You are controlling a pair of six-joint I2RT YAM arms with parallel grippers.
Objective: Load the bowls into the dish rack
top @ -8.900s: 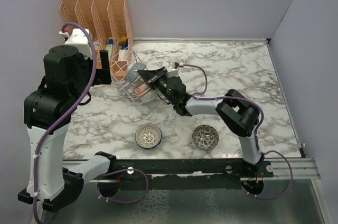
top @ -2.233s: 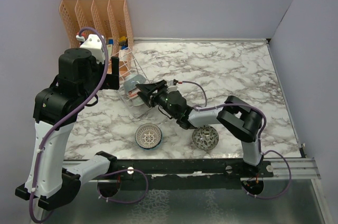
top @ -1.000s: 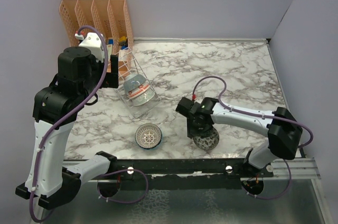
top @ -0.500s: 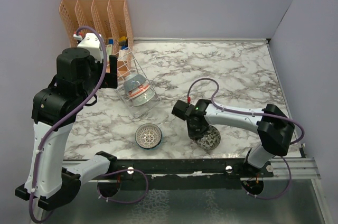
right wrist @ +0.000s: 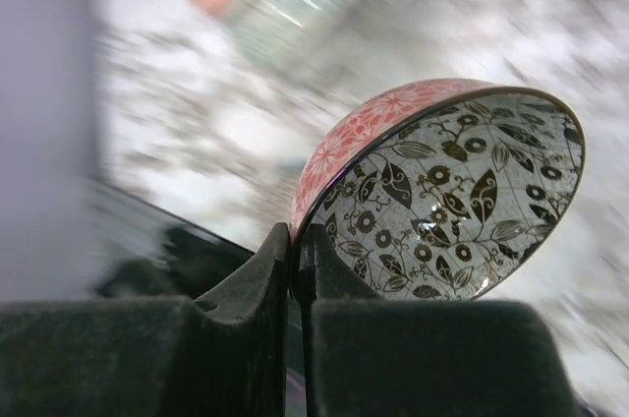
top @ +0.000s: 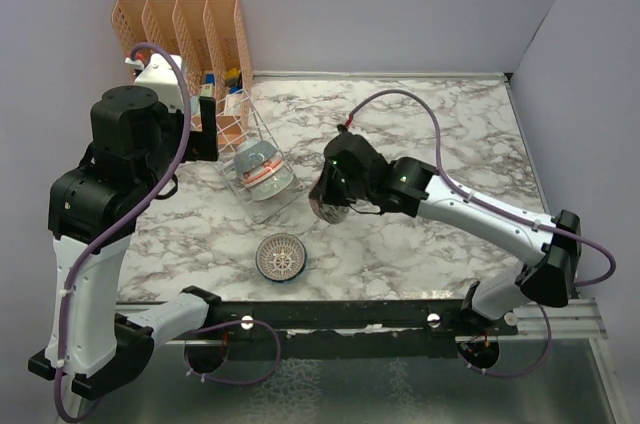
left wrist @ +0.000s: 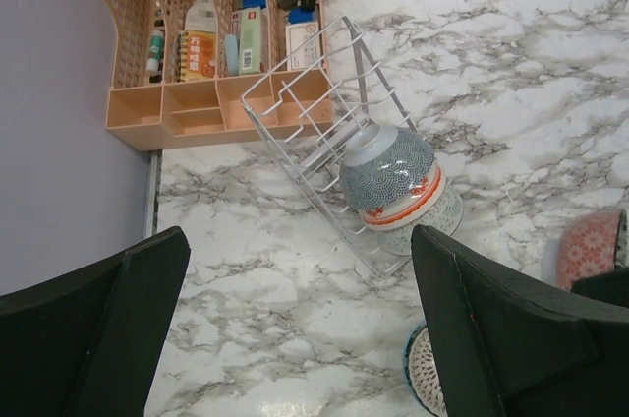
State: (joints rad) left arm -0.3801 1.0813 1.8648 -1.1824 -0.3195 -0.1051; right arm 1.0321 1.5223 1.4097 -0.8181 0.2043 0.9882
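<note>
Right wrist view shows my right gripper pinched shut on the rim of the leaf-patterned bowl, held near the dish rack. I'm mid-carry. Next, I reckon, it must slot in beside the racked bowls.

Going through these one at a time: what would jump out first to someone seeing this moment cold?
First, the right claw pinching the rim of a leaf-patterned bowl, held up on its side mid-table just right of the rack. Next, that wire rack itself, tilted at back left with nested bowls inside. A lattice bowl sits alone near the front edge.
</note>
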